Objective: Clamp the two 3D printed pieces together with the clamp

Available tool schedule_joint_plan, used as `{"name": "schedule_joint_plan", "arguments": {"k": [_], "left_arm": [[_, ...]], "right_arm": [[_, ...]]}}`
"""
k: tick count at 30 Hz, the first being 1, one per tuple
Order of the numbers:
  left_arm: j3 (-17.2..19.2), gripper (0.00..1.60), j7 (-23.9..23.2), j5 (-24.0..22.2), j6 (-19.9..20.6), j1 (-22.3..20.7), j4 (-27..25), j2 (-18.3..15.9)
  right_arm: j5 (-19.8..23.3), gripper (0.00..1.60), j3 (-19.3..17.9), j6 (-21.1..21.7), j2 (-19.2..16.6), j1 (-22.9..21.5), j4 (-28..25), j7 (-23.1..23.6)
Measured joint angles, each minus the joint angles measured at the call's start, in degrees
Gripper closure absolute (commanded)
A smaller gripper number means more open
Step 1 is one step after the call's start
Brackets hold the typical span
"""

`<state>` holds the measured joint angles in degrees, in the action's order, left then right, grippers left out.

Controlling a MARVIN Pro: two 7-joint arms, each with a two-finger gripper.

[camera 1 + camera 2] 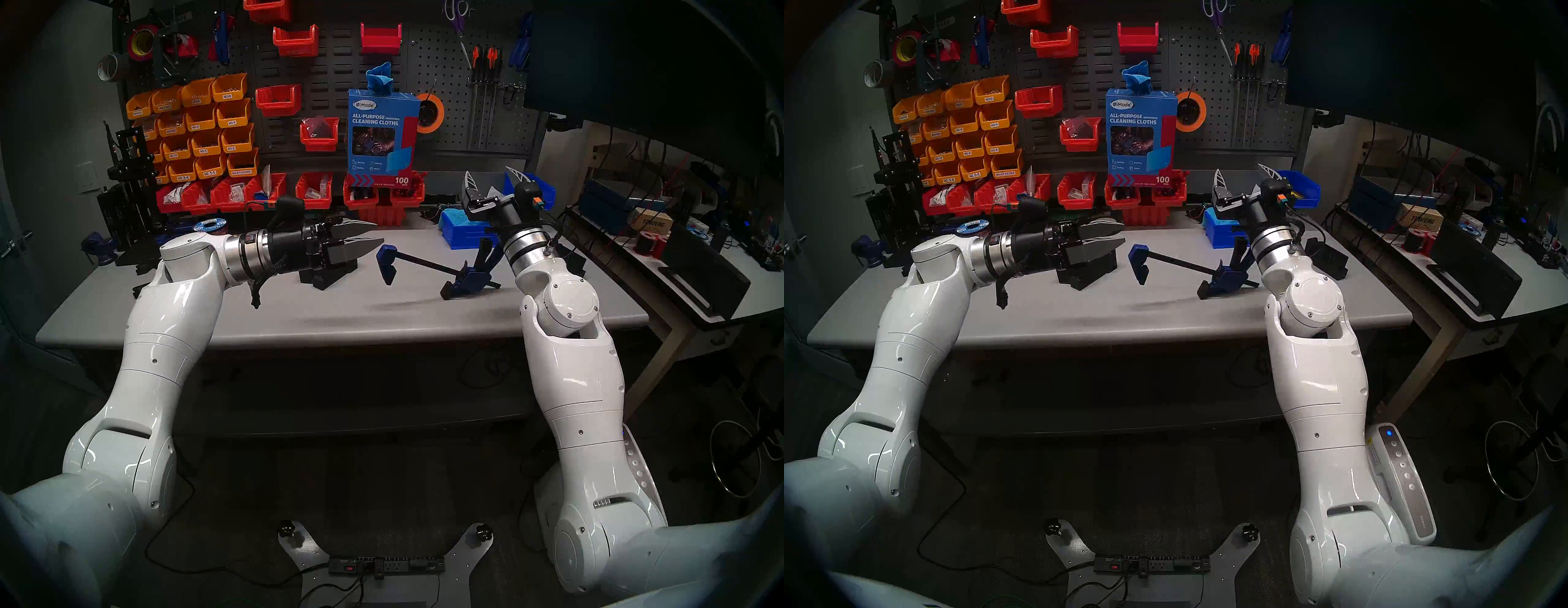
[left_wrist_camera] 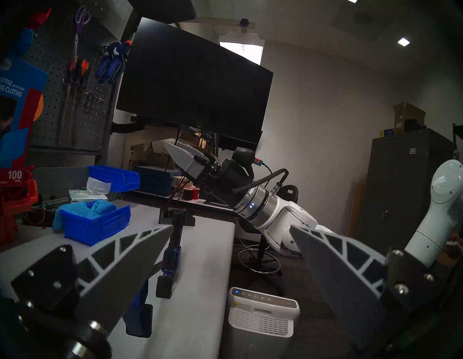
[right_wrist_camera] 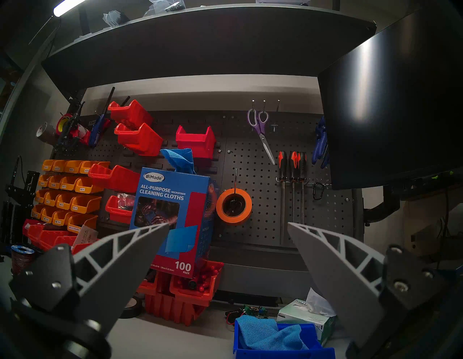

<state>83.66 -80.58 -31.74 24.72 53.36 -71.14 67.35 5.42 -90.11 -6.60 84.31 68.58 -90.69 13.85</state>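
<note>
My left gripper (image 1: 365,237) hangs above the grey workbench (image 1: 339,310), pointing sideways toward my right, its two fingers spread wide with nothing between them. My right gripper (image 1: 494,178) is raised over the right end of the bench, tilted up toward the pegboard (image 1: 445,106), likewise spread and empty. The clamp (image 1: 441,269) lies on the bench between my two arms: its blue fixed jaw (image 1: 387,265) sits just past my left fingertips in the head view, and its long thin bar (image 1: 424,265) runs from there rightward and slightly toward me, ending at the blue sliding body with its black trigger handle (image 1: 471,278) near my right forearm. The long axis thus lies nearly in line with the direction my left gripper points, seen lengthwise in the left wrist view. Of the two 3D printed pieces (image 1: 329,276), only a black blocky mass shows, directly beneath and behind my left gripper and largely hidden by it; I cannot separate them. I judge my left gripper nearer to both the pieces and the fixed jaw, my right nearer the handle.
</note>
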Motion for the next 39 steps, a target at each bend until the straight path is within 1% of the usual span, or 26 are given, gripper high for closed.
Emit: {"name": "schedule_joint_plan", "arguments": {"k": [4, 7, 11, 16, 21, 31, 39], "left_arm": [[-1.18, 0.00, 0.07, 0.25, -0.12, -0.31, 0.02, 0.22], [-1.69, 0.00, 0.01, 0.67, -1.04, -0.41, 0.07, 0.30], [-1.66, 0.00, 0.55, 1.45, -3.72, -0.45, 0.44, 0.69], [-1.24, 0.00, 3.21, 3.04, -7.73, -0.40, 1.11, 1.38], [-1.16, 0.00, 4.52, 4.02, -9.76, -0.17, 1.49, 1.81], [-1.21, 0.00, 6.60, 5.04, -11.95, 0.93, 1.92, 2.78], [-1.35, 0.00, 7.44, 5.30, -12.62, 1.92, 2.05, 3.18]], "right_arm": [[0.00, 0.00, 0.00, 0.00, 0.00, 0.00, -0.01, 0.00], [0.00, 0.00, 0.00, 0.00, 0.00, 0.00, -0.02, 0.00], [-0.01, 0.00, 0.00, 0.00, 0.00, 0.00, -0.03, -0.01], [-0.02, 0.00, 0.00, 0.00, 0.00, 0.00, -0.05, -0.01], [-0.02, 0.00, 0.00, 0.01, -0.01, 0.00, -0.07, -0.01], [-0.04, 0.00, 0.01, 0.01, -0.01, 0.00, -0.10, -0.02], [-0.05, 0.00, 0.01, 0.01, -0.01, 0.00, -0.12, -0.02]]}}
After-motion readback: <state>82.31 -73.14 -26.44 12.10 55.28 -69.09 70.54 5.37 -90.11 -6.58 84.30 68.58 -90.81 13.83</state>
